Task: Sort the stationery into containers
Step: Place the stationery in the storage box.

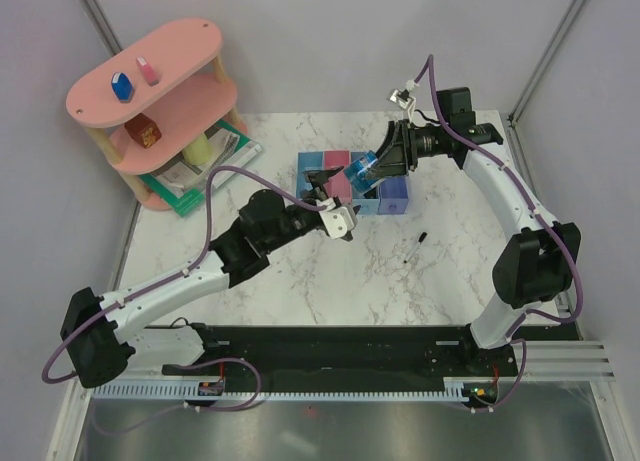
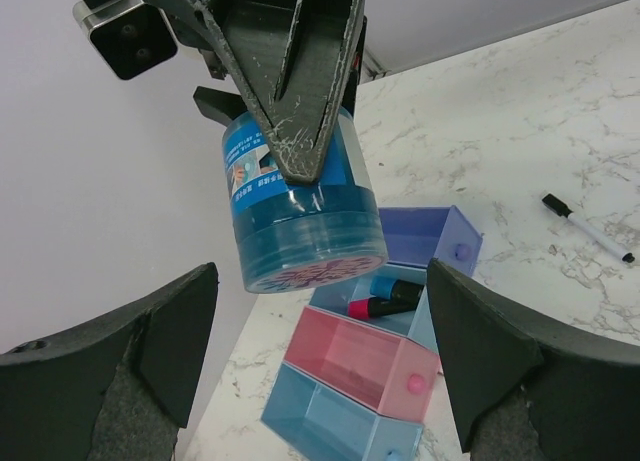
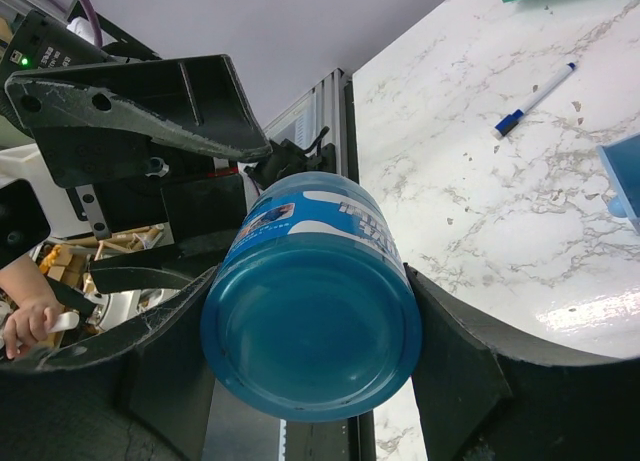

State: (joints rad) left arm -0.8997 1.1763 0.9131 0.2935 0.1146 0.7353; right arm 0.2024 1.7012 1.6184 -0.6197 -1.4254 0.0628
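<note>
The right gripper (image 1: 372, 167) pinched the one round blue pot (image 1: 360, 173) by its sides, tilted in the air over the row of four joined bins (image 1: 312, 165), and from above it hid much of one middle bin. The left gripper (image 1: 336, 211) stood spread wide with nothing in it, just in front of the bins and beside the pot. Two markers lay together in the blue bin, one with a blue cap (image 2: 395, 289) and one with a pink cap (image 2: 372, 307). One thin pen (image 1: 414, 249) lay on the table (image 1: 300, 281), near the bins on their right. Well apart at the far left stood a pink shelf (image 1: 190, 41) with two erasers on top, blue (image 1: 122, 86) and pink (image 1: 148, 70), a small orange thing (image 1: 143, 131) on the tier below, and one book (image 1: 190, 186) at its foot.
</note>
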